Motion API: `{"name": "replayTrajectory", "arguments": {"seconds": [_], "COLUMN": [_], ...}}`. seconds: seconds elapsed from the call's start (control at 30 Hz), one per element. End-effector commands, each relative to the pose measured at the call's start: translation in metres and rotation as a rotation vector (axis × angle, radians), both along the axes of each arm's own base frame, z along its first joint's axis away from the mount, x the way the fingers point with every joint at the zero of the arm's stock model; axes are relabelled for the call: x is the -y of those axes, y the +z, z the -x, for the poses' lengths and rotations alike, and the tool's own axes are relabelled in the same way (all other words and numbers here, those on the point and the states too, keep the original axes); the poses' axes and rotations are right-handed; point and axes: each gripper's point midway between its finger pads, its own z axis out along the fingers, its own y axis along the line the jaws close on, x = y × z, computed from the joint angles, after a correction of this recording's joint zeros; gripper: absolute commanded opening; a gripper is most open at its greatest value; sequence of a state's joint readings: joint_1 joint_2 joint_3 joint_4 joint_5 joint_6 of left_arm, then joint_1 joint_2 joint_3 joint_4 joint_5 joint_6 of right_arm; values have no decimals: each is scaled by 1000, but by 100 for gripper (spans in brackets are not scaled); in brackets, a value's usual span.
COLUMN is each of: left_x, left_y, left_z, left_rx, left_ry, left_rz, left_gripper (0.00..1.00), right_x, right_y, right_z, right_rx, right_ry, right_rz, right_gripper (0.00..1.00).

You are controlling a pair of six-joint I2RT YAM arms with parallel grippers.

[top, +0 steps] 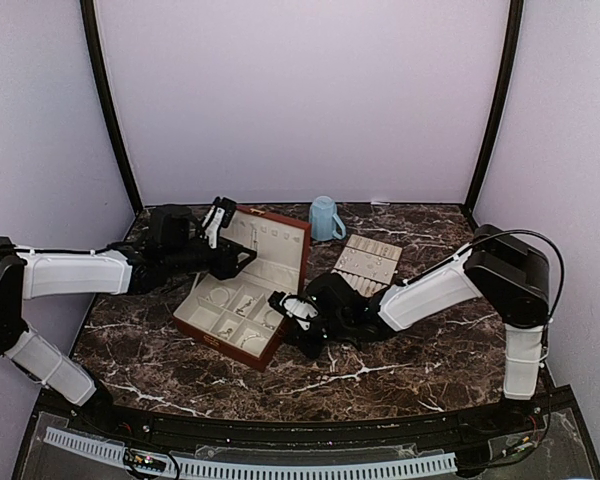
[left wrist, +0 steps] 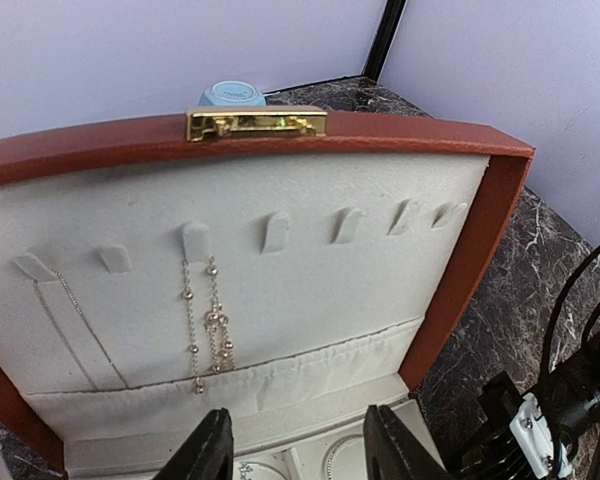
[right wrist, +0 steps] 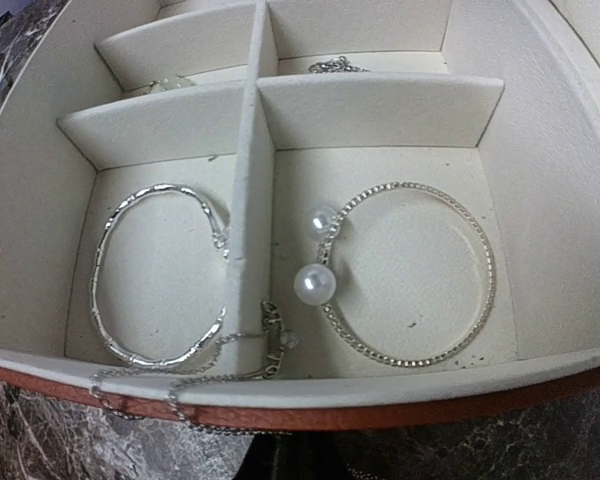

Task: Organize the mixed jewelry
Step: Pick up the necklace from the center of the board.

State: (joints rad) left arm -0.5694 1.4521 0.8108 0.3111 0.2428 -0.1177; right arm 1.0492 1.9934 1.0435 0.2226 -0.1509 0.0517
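You look well along. In the open reddish-brown box with cream lining [top: 220, 342], a beaded silver chain [left wrist: 208, 330] hangs from the lid's hooks. A plain silver bangle [right wrist: 160, 275] and a pearl-tipped hoop [right wrist: 410, 275] lie in adjoining compartments. A thin chain [right wrist: 180, 390] draped over the rim remains. Your left gripper [left wrist: 300, 450] is spread and empty. Your right gripper [top: 285, 310] is nearly closed.

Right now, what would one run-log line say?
left jaws: open, facing lid | right jaws: at jewelry box rim | chain: draped over rim | pearl bangle, silver bangle: neighbouring compartments
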Motion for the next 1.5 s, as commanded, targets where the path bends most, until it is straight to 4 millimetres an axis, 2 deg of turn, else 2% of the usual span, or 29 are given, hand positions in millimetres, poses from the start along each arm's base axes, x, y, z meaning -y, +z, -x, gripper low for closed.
{"name": "replayTrajectory", "arguments": {"seconds": [0.0,0.13,0.27,0.43,0.67,0.77,0.9,1.03,1.27,1.37,1.47], "left_x": [-7,-9,-9,-4,16,22,30,38,56,71,80], "left_y": [18,22,28,36,45,47,56,68,85,84,80], "left_z": [1,2,5,12,23,28,33,36,47,57,57], "left_rx": [45,54,67,101,120,111,132,160,207,212,225], "left_ry": [21,24,10,-50,-216,-268,-346,-411,-479,-509,-494], "left_rz": [30,34,35,26,13,10,-3,16,131,141,133], "left_gripper": [48,48,48,48,48,48,48,49,51,51,51], "right_x": [-8,-5,2,14,23,25,23,26,29,30,30], "right_y": [9,30,69,103,128,148,182,207,236,242,247], "right_z": [-8,-10,-11,-15,-22,-29,-33,-36,-41,-43,-41], "right_rx": [52,73,82,95,116,128,116,88,31,24,19], "right_ry": [-25,-52,-102,-165,-204,-225,-221,-199,-144,-143,-128], "right_rz": [-31,-92,-177,-204,-182,-195,-256,-319,-405,-419,-434], "right_gripper": [0,0,0,0,0,0,0,0,0,0,0]}}
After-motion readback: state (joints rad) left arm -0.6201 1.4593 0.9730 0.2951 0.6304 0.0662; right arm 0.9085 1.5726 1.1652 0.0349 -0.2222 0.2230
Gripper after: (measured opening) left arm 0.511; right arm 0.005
